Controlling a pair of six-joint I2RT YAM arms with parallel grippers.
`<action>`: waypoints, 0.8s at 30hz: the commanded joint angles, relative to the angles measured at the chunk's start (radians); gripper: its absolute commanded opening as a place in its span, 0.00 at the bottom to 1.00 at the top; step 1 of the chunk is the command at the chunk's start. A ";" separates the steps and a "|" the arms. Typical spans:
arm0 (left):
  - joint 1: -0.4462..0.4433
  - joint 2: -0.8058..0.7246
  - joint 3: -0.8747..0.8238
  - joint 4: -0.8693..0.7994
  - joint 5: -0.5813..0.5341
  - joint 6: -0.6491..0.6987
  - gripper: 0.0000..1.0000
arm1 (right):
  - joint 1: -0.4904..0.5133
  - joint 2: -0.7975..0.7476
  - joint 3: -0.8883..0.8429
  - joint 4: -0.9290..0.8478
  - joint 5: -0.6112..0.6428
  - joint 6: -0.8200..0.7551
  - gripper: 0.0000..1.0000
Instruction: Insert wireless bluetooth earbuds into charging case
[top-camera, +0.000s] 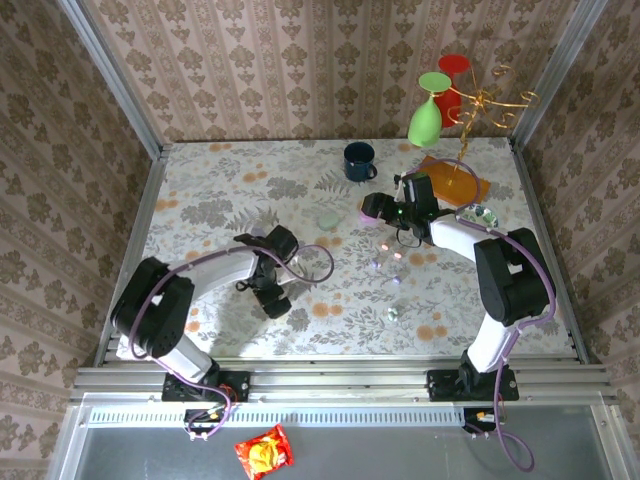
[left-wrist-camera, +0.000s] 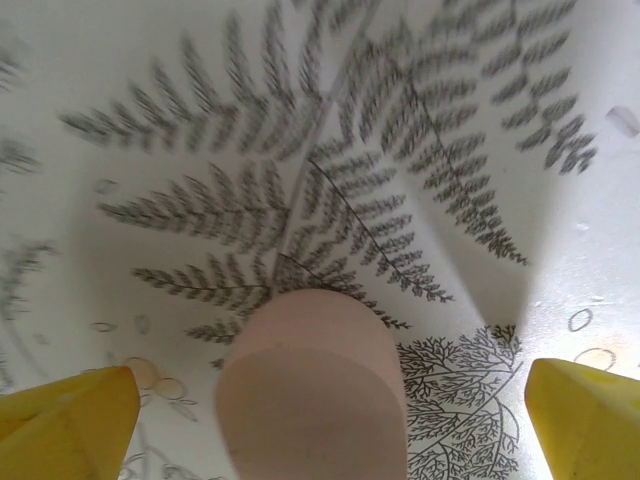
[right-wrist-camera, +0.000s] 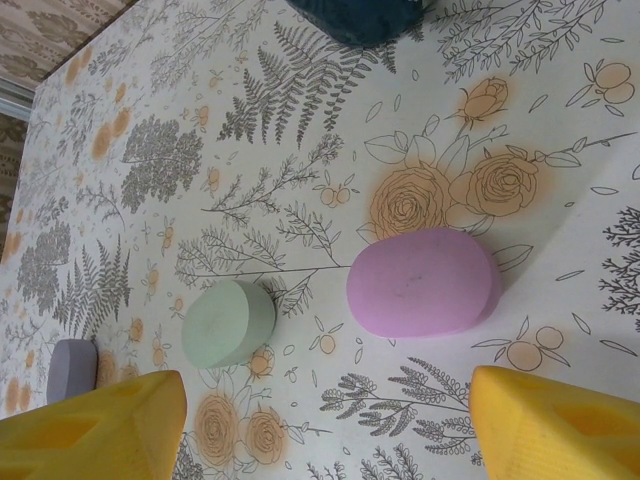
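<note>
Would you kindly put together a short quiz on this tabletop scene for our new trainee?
1. True or false: the left pincer is shut on the pink pebble.
2. In the right wrist view, what lies just left of the purple pebble? A) green pebble B) yellow pebble C) spoon.
3. What colour is the mug on the table?
Key: 1 false, its fingers stand wide apart, clear of the pebble; 2 A; 3 dark blue.
</note>
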 joint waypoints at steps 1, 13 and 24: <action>-0.003 0.025 0.036 -0.059 -0.011 -0.019 0.87 | 0.000 -0.032 -0.003 -0.019 0.008 -0.015 0.76; -0.001 0.032 0.031 -0.035 0.051 -0.019 0.38 | 0.004 -0.052 -0.008 -0.014 -0.007 0.002 0.76; -0.002 -0.039 0.064 0.148 0.098 0.012 0.33 | 0.034 -0.193 -0.068 -0.108 -0.076 -0.096 0.77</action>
